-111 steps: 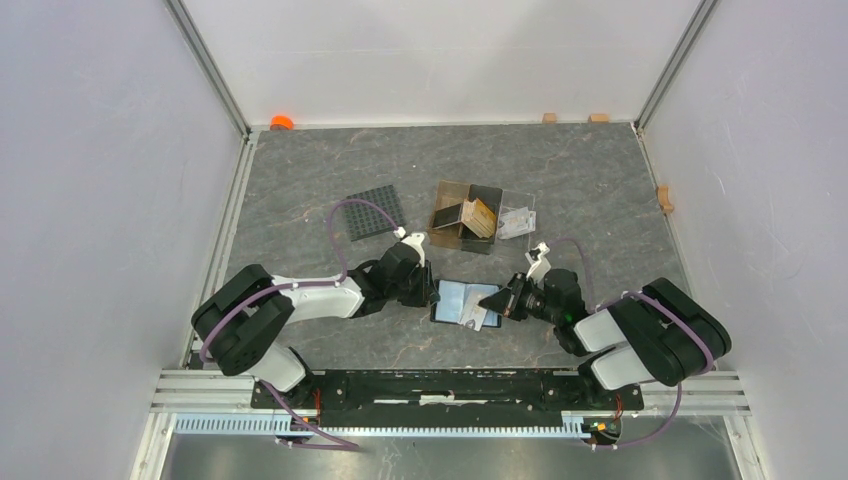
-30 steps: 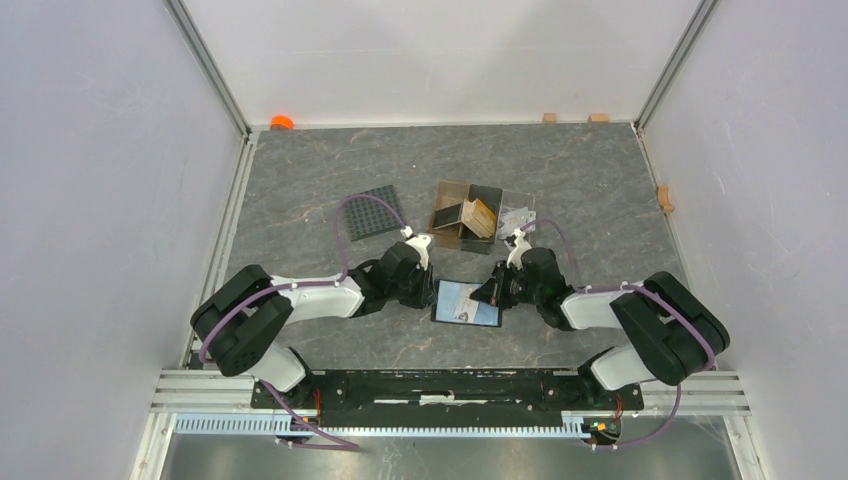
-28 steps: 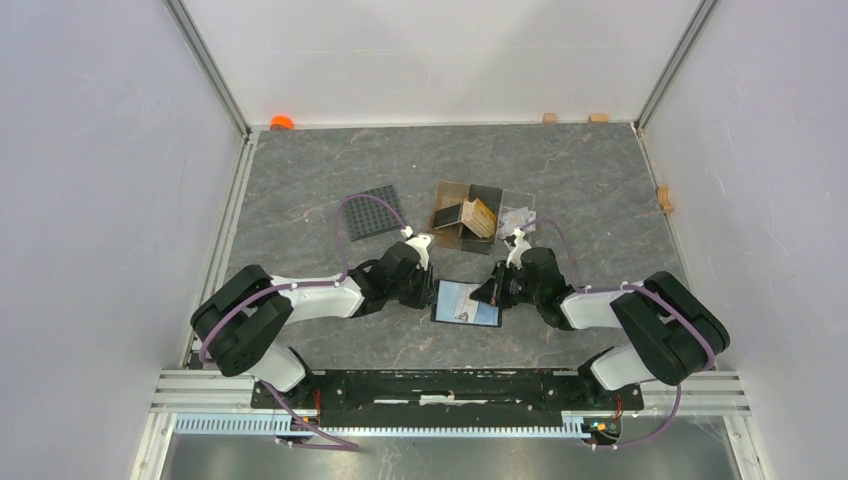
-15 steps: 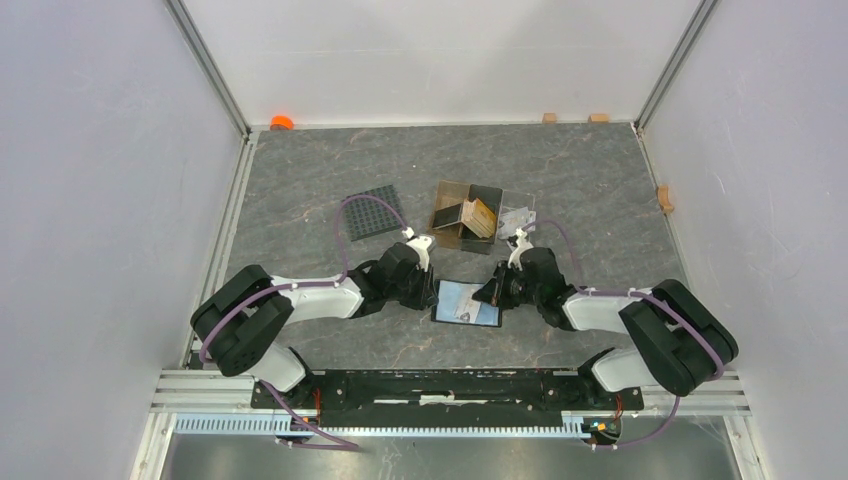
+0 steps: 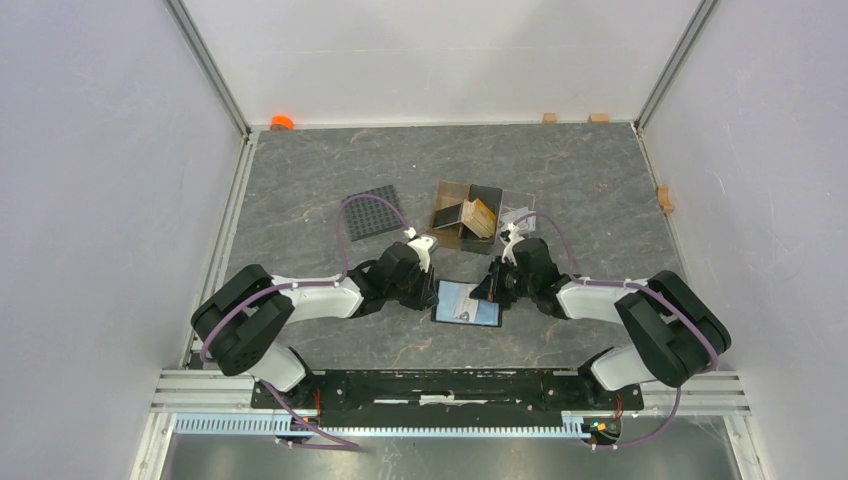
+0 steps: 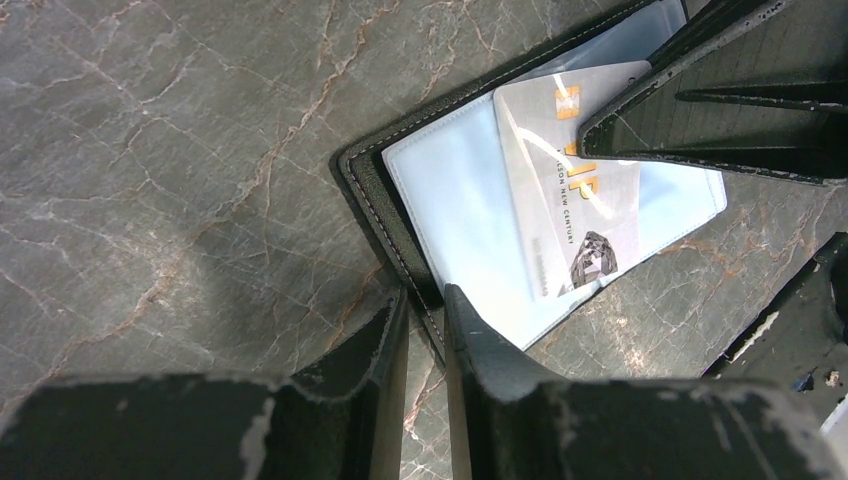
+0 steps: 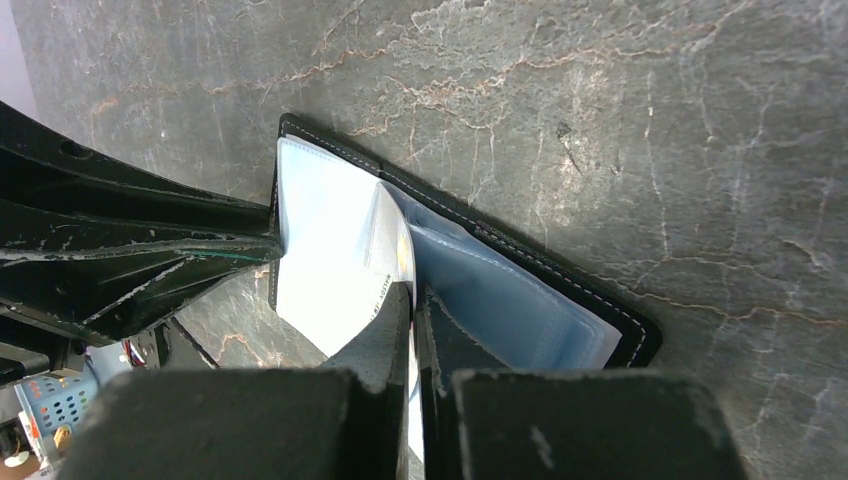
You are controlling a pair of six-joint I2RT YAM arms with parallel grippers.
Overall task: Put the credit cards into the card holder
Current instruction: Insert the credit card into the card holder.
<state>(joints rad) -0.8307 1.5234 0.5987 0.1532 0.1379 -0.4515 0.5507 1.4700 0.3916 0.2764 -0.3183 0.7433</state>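
Observation:
The card holder (image 5: 466, 304) lies open on the table between my arms, black outside (image 6: 375, 200) and pale blue-grey inside (image 7: 500, 290). My left gripper (image 5: 436, 292) is shut on its black left edge, pinched between both fingers (image 6: 425, 300). A whitish printed credit card (image 6: 565, 200) lies slanted over the clear inner sleeve. My right gripper (image 7: 413, 295) is shut on that card's edge, and the card (image 7: 340, 250) bows up from the holder. The right gripper (image 5: 488, 289) stands over the holder's far right corner. More tan-orange credit cards (image 5: 481, 214) stand in the brown box.
A brown translucent box (image 5: 455, 214) and a clear tray (image 5: 517, 214) sit just behind the holder. A black gridded mat (image 5: 375, 212) lies to the back left. Small wooden blocks (image 5: 665, 197) and an orange object (image 5: 281, 122) rest along the walls.
My right gripper has crept left and toward the back with the card, from the holder's right side to its far right corner. The left gripper has kept its hold and place.

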